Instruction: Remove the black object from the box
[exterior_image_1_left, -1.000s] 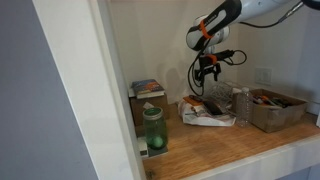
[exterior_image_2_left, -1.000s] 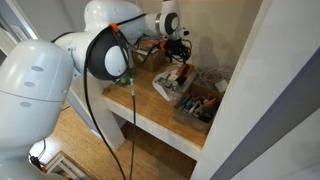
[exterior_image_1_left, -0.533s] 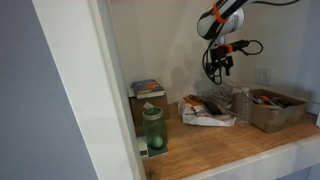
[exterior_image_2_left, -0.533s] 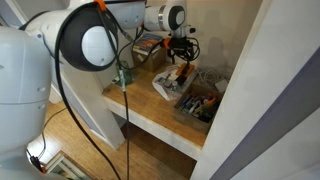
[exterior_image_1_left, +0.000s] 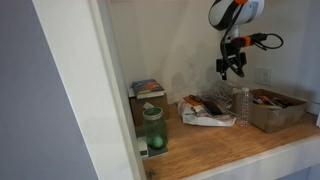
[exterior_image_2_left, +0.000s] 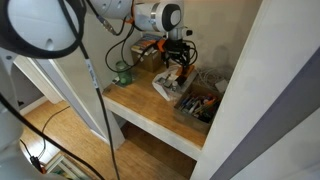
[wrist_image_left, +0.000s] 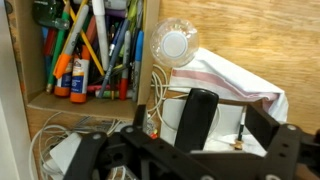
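So, change: the gripper (exterior_image_1_left: 231, 70) has swung sideways toward the box (exterior_image_1_left: 283, 112) and risen. A second ago it hung lower, over the white pile (exterior_image_1_left: 205, 112) and farther from the box.
Gripper: its fingers are spread wide with nothing between them. In the wrist view (wrist_image_left: 185, 150) they sit at the two lower corners. It hangs above the white pile, just short of the box.
Black object: the long dark shape lying on the white pile outside the box, in plain sight in the wrist view.
Box contents: pens and markers (wrist_image_left: 100, 45), packed close and leaning against one another.
Beside the box: the clear bottle (wrist_image_left: 173, 43) stands just outside its wall. Past the bottle, away from the box, lies a white cloth with a red stripe (wrist_image_left: 240, 85).
Near the box: loose cables (wrist_image_left: 50, 140) lie on the wood just outside its long wall.
Well apart from the box: a green jar (exterior_image_1_left: 153, 130) and a taller brown box (exterior_image_1_left: 147, 98) stand at the opposite end of the counter.
In the way: a white post (exterior_image_1_left: 105, 90) in the foreground hides everything beyond that far end in an exterior view.
Surface: a wooden counter (exterior_image_1_left: 230, 140), seen from above in an exterior view (exterior_image_2_left: 135, 100).
Room: a pale wall rises behind the box, with an outlet plate (exterior_image_1_left: 264, 75) above it.
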